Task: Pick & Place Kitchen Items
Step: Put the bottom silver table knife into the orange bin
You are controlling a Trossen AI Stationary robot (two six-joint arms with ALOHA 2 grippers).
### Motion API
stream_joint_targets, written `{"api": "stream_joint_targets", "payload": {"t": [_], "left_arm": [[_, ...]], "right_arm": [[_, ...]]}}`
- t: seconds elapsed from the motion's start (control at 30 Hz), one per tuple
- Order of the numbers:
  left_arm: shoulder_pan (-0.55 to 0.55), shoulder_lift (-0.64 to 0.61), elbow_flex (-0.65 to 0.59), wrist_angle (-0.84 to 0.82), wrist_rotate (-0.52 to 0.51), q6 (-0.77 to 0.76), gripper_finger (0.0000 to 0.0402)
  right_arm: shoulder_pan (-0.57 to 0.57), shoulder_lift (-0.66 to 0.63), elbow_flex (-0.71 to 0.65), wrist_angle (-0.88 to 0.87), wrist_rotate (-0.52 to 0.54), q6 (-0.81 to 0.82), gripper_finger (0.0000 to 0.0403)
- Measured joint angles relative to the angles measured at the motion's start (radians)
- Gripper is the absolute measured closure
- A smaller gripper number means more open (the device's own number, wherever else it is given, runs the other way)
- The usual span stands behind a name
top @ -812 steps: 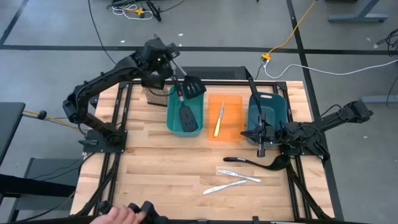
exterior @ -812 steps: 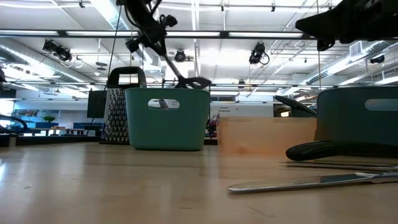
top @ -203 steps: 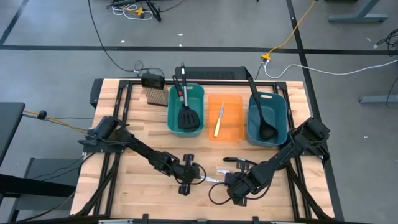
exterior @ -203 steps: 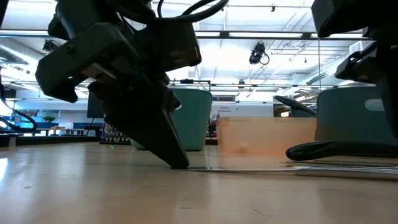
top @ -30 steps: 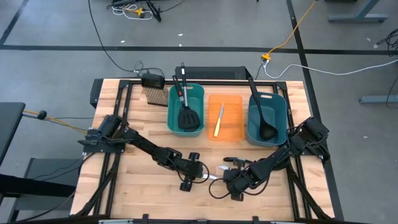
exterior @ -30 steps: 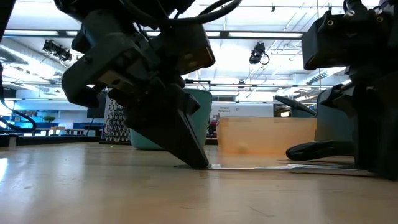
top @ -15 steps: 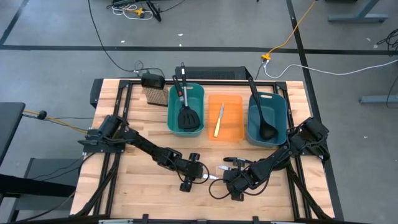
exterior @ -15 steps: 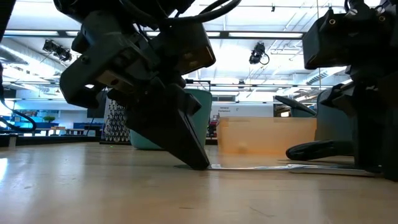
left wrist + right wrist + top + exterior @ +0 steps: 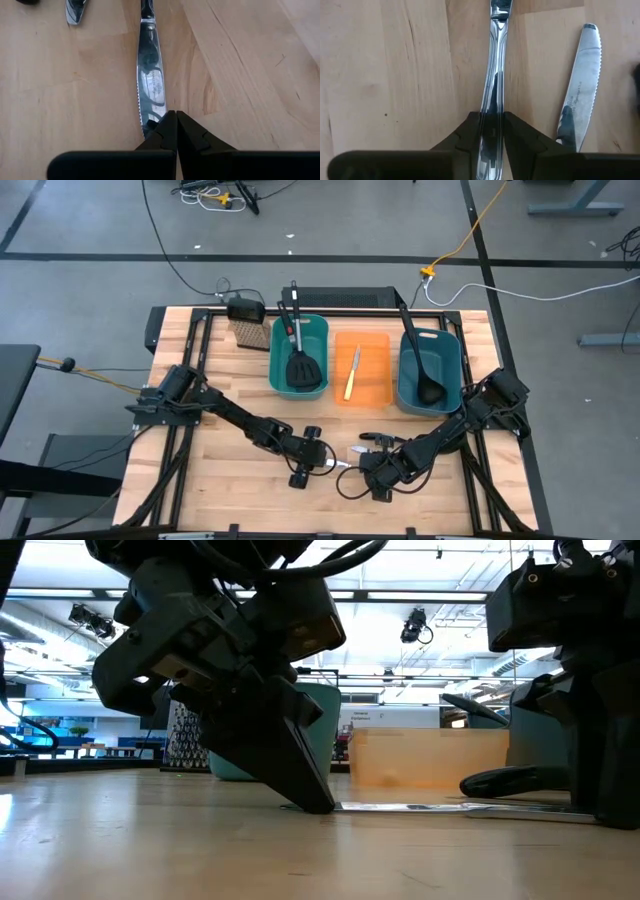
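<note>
1. Wooden table [image 9: 230, 490] seen from the high view; both arms reach low to its near middle, the left gripper [image 9: 322, 463] and right gripper [image 9: 362, 466] facing each other over a silver table knife [image 9: 343, 465]; a spatula [image 9: 303, 368] lies in the left teal bin [image 9: 275, 370], a yellow-handled knife [image 9: 351, 374] in the orange bin [image 9: 378, 370], a ladle [image 9: 422, 370] in the right teal bin [image 9: 455, 375].
2. Low view: both grippers' dark fingers touch the tabletop at opposite ends of the flat-lying knife [image 9: 420, 806].
3. Left wrist view: the fingers [image 9: 167, 131] are pressed together at the blade tip [image 9: 150, 85]; whether they pinch it cannot be told.
4. Right wrist view: the fingers [image 9: 470, 131] are closed on the knife's handle [image 9: 492, 75]; a second table knife [image 9: 579, 85] lies just beside.
</note>
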Motion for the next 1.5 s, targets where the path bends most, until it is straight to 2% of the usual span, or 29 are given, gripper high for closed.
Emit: {"api": "stream_joint_targets", "payload": {"t": [0.43,0.8,1.0,1.4,1.5], "left_arm": [[-0.04,-0.026,-0.003,-0.007,-0.079,0.026,0.0395],[-0.04,-0.032,-0.003,-0.018,-0.079,0.027,0.0395],[-0.04,-0.032,-0.003,-0.018,-0.081,0.029,0.0395],[-0.075,-0.088,-0.009,-0.057,-0.176,0.095,0.0397],[-0.087,-0.115,-0.008,-0.058,-0.237,0.105,0.0394]], "right_arm": [[0.001,0.0,0.002,-0.005,0.029,0.005,0.0323],[0.0,0.009,0.089,-0.133,0.027,-0.025,0.0324],[0.0,0.009,0.095,-0.139,0.04,-0.027,0.0324],[0.001,0.008,0.095,-0.137,0.069,-0.018,0.0324],[0.001,0.008,0.096,-0.141,0.071,-0.018,0.0324]]}}
